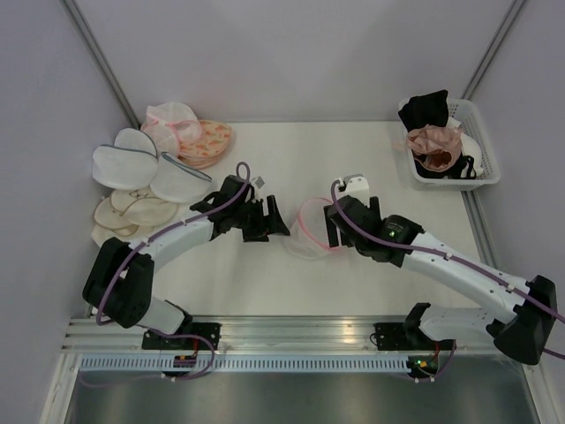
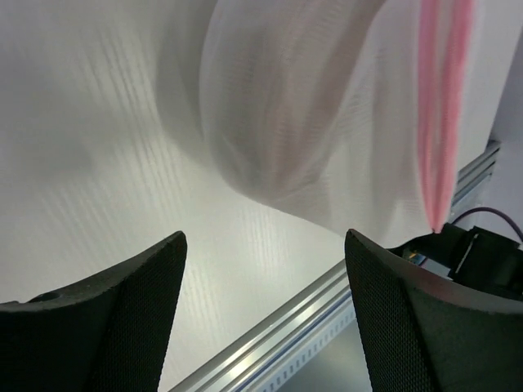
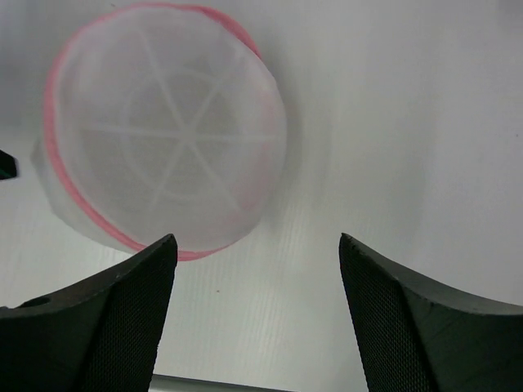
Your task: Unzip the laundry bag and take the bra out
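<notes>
While both arms reach in over the middle of the table (image 1: pixel 265 287), the laundry bag (image 1: pixel 309 237) sits btwn them on the table surface, nothing gripping it. Left end effector (image 1: pixel 275 221) is just left of the bag, fingers (image 2: pixel 122 318) spread wide w/ only bare table in the gap, so released. Right end effector (image 1: pixel 334 231) is same deal, spread apart and empty, w/ the bag just ahead of its fingers (image 3: pixel 417 318). From the right wrist cam the bag looks like a round white mesh dome w/ a pink zipper rim (image 3: pixel 82 208) and star-shaped ribs on top. Cant tell if the zip is done up or not tbh. Left wrist cam is blurry, but theres a faint pinkish shade (image 2: pixel 282 114) thru the mesh; cant say if thats the bra. Other stuff: pile of white mesh bags (image 1: pixel 132 168) and an orange patterned pouch (image 1: pixel 207 141) at far left, and a white basket (image 1: pixel 488 152) at far right w/ a black garment (image 1: pixel 424 110) and a darker pink bra (image 1: pixel 434 141) in it.
</notes>
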Available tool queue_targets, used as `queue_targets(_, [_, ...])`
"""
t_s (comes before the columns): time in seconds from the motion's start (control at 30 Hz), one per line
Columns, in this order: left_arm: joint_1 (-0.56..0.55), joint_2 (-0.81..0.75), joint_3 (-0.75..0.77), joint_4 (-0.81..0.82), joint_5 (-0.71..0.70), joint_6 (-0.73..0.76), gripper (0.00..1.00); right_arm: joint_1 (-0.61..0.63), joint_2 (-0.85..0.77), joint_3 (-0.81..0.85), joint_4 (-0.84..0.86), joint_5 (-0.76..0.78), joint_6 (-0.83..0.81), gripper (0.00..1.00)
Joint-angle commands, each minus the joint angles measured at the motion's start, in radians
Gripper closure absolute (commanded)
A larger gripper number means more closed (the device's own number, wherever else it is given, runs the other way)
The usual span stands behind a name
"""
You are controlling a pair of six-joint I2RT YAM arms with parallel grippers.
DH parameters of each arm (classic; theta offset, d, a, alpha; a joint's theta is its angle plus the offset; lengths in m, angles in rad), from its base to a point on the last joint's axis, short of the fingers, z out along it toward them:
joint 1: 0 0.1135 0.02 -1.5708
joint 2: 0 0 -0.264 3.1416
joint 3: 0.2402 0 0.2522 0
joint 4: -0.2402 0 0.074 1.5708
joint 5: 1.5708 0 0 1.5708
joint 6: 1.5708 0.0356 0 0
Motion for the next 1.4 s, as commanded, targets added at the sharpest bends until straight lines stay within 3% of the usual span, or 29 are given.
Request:
queue_targets(0.0, [0.000, 0.006, -0.023, 0.066, -0.020, 0.095, 0.19, 0.001, -0.007, 0.082, 0.048, -0.083, -0.079, 0.15])
queue_targets(0.23, [-0.032, 0.075, -0.033, 0.199, 0.113, 0.157, 0.14, 0.001, 0.141, 0.194, 0.134, -0.189, -0.133, 0.14])
queue_targets(0.43, [-0.042, 0.168, -0.014, 0.282, 0.130, 0.123, 0.17, -0.002, 0.283, 0.292, 0.155, -0.109, -0.139, 0.15])
queue_targets(0.53, [-0.041, 0.195, -0.013, 0.322, 0.136, 0.106, 0.38, -0.013, 0.352, 0.337, 0.158, -0.108, -0.139, 0.17])
queue_targets(0.57, [-0.041, 0.193, -0.016, 0.330, 0.138, 0.102, 0.51, -0.016, 0.378, 0.343, 0.161, -0.109, -0.142, 0.18])
queue_targets(0.73, [-0.042, 0.152, -0.032, 0.348, 0.142, 0.077, 0.83, -0.021, 0.447, 0.380, 0.160, -0.131, -0.133, 0.20])
queue_targets(0.77, [-0.042, 0.143, -0.033, 0.351, 0.142, 0.074, 0.96, -0.021, 0.455, 0.383, 0.161, -0.140, -0.131, 0.21])
queue_targets(1.0, [-0.042, 0.075, -0.049, 0.368, 0.174, 0.039, 0.98, -0.021, 0.499, 0.382, 0.180, -0.129, -0.104, 0.21])
queue_targets(1.17, [-0.041, 0.041, -0.053, 0.336, 0.152, 0.052, 0.98, -0.021, 0.510, 0.400, 0.053, 0.053, -0.029, 0.24])
queue_targets(1.37, [-0.041, 0.046, -0.067, 0.297, 0.110, 0.077, 0.98, -0.038, 0.358, 0.287, -0.040, 0.190, 0.053, 0.22])
